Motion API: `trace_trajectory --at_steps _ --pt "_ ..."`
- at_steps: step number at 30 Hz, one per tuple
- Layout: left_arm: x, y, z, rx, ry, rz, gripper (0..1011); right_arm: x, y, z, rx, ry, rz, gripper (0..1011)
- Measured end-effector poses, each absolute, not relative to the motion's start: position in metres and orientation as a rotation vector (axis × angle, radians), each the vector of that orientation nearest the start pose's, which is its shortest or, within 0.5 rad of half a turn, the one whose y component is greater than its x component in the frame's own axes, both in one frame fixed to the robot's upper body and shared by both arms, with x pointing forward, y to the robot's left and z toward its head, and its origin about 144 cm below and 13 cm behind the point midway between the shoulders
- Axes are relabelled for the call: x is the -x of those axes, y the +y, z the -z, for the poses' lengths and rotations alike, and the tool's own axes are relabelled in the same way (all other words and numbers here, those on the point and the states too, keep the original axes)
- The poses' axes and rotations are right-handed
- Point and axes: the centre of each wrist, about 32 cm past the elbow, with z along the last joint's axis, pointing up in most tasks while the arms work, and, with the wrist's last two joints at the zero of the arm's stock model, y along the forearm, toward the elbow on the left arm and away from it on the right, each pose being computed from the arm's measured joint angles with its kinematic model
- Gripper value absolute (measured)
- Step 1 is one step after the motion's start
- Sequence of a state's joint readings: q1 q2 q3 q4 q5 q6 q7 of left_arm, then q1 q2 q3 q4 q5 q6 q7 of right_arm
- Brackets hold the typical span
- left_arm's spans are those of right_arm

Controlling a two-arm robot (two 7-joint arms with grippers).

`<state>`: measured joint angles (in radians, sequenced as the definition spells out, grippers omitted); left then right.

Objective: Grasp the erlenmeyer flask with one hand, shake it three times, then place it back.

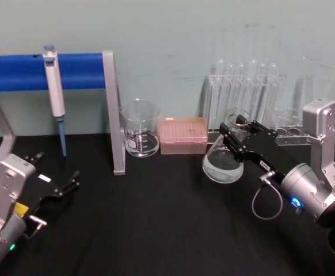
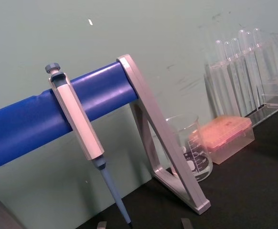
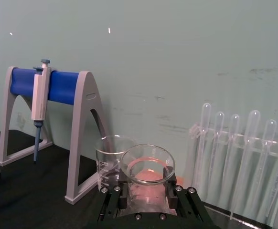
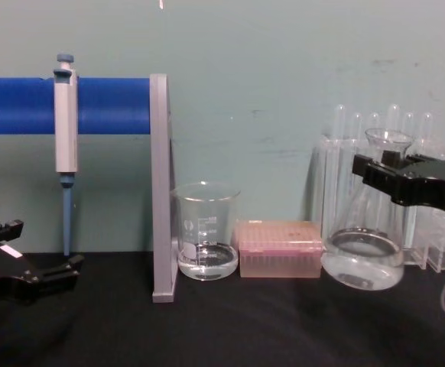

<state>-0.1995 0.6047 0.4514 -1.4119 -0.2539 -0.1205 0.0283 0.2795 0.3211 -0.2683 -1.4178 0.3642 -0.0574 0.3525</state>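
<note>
The erlenmeyer flask (image 1: 222,164) is clear glass with a wide base and a little clear liquid. It is at the right of the black table, in front of the test tubes. My right gripper (image 1: 236,135) is shut on its neck just under the flared rim (image 3: 147,164). From the head the flask leans, its base toward the left. In the chest view the flask (image 4: 364,260) hangs from the black right gripper (image 4: 379,172), base close to the tabletop; whether it touches I cannot tell. My left gripper (image 1: 57,167) rests open at the near left, holding nothing.
A glass beaker (image 1: 140,129) with some liquid and a pink tip box (image 1: 182,135) stand just left of the flask. A test tube rack (image 1: 248,92) stands right behind it. A pipette (image 1: 55,86) hangs on the blue-barred stand (image 1: 114,115) at left.
</note>
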Motion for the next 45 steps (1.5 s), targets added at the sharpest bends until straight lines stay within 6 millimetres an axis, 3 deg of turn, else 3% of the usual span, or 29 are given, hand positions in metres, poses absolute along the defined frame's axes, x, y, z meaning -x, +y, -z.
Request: trace_trajectory --at_steps 13,35,45 --pt "-0.489 0.310 -1.140 -0.304 -0.285 -1.248 1001 -0.531 -0.250 -1.185 -0.047 -0.096 0.946 450" --pt "-0.489 0.310 -1.140 -0.304 -0.285 -1.248 1001 -0.528 -0.225 -1.187 -0.017 -0.093 0.606 450" --pt "-0.489 0.310 -1.140 -0.304 -0.285 -1.248 1001 -0.528 -0.222 -1.186 -0.020 -0.097 0.561 450"
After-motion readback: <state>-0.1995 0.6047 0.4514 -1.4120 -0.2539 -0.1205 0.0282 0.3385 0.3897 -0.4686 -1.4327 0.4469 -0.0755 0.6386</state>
